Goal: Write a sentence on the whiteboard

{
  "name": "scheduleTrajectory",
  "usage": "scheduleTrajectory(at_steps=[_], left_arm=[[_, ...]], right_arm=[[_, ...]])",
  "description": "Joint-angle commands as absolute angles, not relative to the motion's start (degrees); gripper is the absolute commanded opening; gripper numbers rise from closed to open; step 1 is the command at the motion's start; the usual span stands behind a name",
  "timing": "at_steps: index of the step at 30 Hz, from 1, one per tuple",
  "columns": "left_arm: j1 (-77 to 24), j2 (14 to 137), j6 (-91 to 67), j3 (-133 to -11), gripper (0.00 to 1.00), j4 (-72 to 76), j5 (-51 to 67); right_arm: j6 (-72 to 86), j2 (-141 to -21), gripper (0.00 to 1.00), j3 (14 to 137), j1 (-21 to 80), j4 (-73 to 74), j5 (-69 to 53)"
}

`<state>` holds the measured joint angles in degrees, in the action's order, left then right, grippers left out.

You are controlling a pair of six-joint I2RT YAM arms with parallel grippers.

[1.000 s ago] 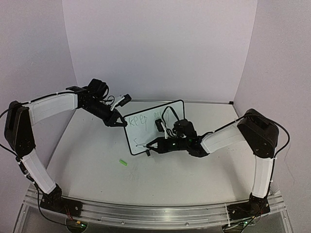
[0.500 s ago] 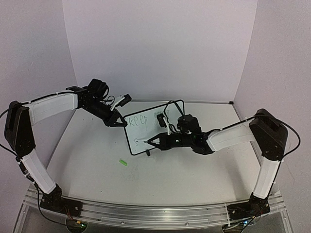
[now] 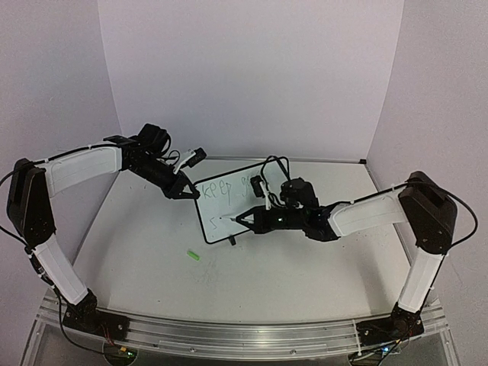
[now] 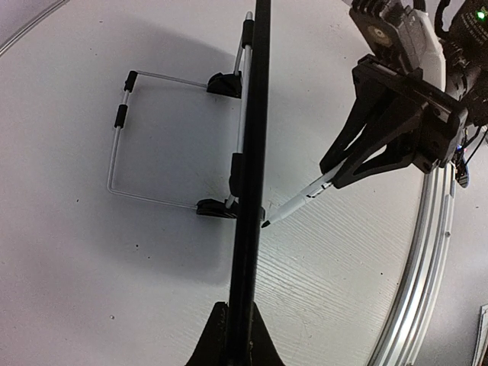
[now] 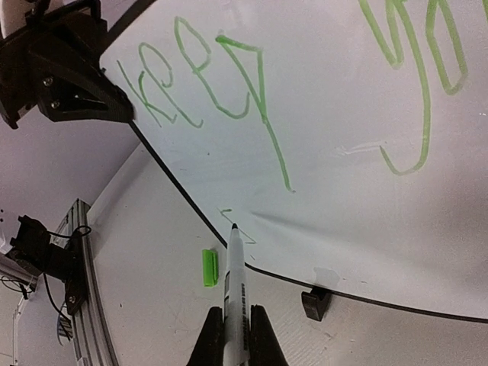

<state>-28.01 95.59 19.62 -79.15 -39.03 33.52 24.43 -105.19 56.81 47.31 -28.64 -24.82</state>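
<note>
The whiteboard (image 3: 229, 204) stands tilted mid-table; the left wrist view shows it edge-on as a black bar (image 4: 253, 137). My left gripper (image 3: 185, 192) is shut on its upper left edge, jaws pinching the frame (image 4: 236, 335). The sentence (image 5: 202, 84) reads "keep" and part of a second word in green on the top line (image 3: 217, 191). My right gripper (image 5: 232, 335) is shut on a white marker pen (image 5: 234, 282). The pen's tip meets a short green stroke at the board's lower left (image 3: 223, 219).
A green pen cap (image 3: 193, 255) lies on the table in front of the board's lower left corner. A black foot (image 5: 316, 303) props the board's bottom edge and a wire stand (image 4: 122, 130) sits behind it. An aluminium rail (image 3: 229, 335) runs along the near edge.
My right arm has stretched, its elbow swinging right, and the pen tip has risen slightly on the board's lower left. The left arm and the board have stayed put.
</note>
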Motion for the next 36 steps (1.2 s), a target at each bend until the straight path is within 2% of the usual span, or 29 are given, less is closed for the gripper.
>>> scheduleTrajectory(at_steps=[1, 18, 31, 36], left_arm=[[-28.04, 96.94, 20.92, -79.46, 0.00, -40.46, 29.24], [-28.02, 97.22, 20.92, -79.54, 0.00, -40.46, 29.13], [-28.04, 96.90, 20.93, -79.53, 0.00, -40.46, 29.14], [-28.05, 96.91, 20.95, -79.55, 0.00, -40.44, 29.26]], right_arm=[[23.18, -107.05, 0.00, 59.75, 47.56, -27.95, -24.50], [23.98, -110.49, 0.00, 62.72, 47.59, -27.54, -24.18], [24.70, -104.45, 0.00, 57.33, 47.60, -28.29, -14.13], [24.39, -103.80, 0.00, 56.71, 47.56, -28.39, -14.70]])
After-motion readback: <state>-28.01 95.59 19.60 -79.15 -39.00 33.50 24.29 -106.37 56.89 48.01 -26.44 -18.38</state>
